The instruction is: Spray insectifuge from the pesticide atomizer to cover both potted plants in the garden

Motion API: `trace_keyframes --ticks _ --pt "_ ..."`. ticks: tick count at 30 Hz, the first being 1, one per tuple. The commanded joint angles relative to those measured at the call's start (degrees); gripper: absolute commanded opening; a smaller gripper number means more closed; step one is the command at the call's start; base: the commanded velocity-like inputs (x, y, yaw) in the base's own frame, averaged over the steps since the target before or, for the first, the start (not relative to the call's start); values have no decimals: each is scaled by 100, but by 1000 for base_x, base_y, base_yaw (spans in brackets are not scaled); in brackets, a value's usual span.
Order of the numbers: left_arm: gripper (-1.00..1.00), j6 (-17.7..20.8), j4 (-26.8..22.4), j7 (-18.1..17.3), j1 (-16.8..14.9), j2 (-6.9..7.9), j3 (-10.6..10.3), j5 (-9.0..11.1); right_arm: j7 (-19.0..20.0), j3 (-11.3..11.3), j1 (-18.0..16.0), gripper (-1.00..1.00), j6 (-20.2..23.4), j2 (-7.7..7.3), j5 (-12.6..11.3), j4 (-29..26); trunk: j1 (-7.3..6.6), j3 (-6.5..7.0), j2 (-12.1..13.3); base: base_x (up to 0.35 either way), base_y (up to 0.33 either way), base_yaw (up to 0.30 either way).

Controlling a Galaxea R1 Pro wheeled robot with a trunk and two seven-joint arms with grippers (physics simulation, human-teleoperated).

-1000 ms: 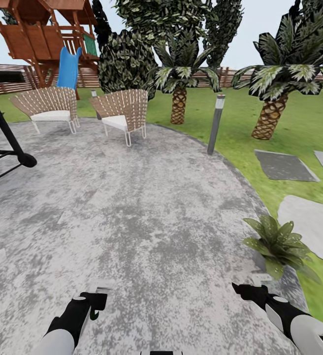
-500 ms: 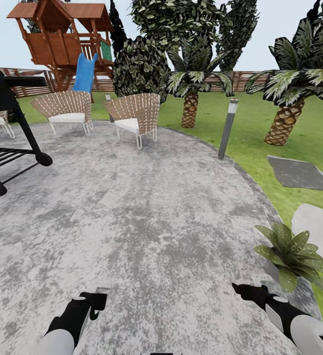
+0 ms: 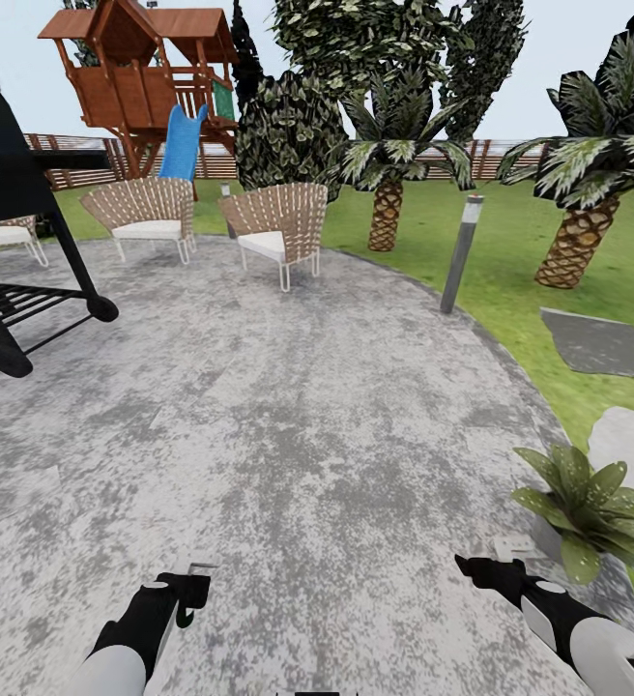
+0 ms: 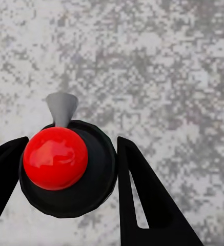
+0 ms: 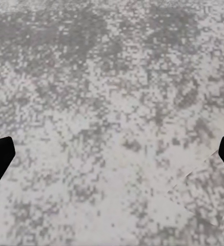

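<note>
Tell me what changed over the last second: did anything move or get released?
Only the camera swung left: the grill came further into view and the potted plant slid right. Left end effector stays shut on the atomizer; right end effector stays open.

1. This is a home back garden: a round grey paved patio (image 3: 288, 435) fills the near ground, with green lawn (image 3: 510, 251) to the right and beyond.
2. Two woven chairs (image 3: 273, 224) stand at the far edge of the paving, and a black barbecue grill (image 3: 17, 242) on the left.
3. A wooden play tower (image 3: 148, 77) with a blue slide (image 3: 184, 143) rises far left.
4. Palms (image 3: 387, 184), a slat fence (image 3: 491, 159), a bollard lamp (image 3: 460, 253) and stepping stones (image 3: 602, 343) complete it.
</note>
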Motion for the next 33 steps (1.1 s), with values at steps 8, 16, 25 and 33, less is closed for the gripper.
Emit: trace_keyframes --ticks 8,16,25,33 --pt "-100 16 -19 -52 -4 -5 53 -47 4 -46 -3 100 -15 -2 18 7 -1 -5 -2 0 0 46" --pt "-100 15 -19 -52 -4 -5 54 -47 -10 -46 -3 100 -15 -2 20 7 -1 -5 -2 36 0 235" --pt "-100 15 -19 -52 -4 -5 54 -44 -1 -46 -3 100 -15 -2 22 7 -1 -5 -2 248 0 186" --pt "-100 16 -19 -52 -4 -5 54 -43 25 -46 -3 100 -15 -7 24 7 -1 -5 -2 333 0 7"
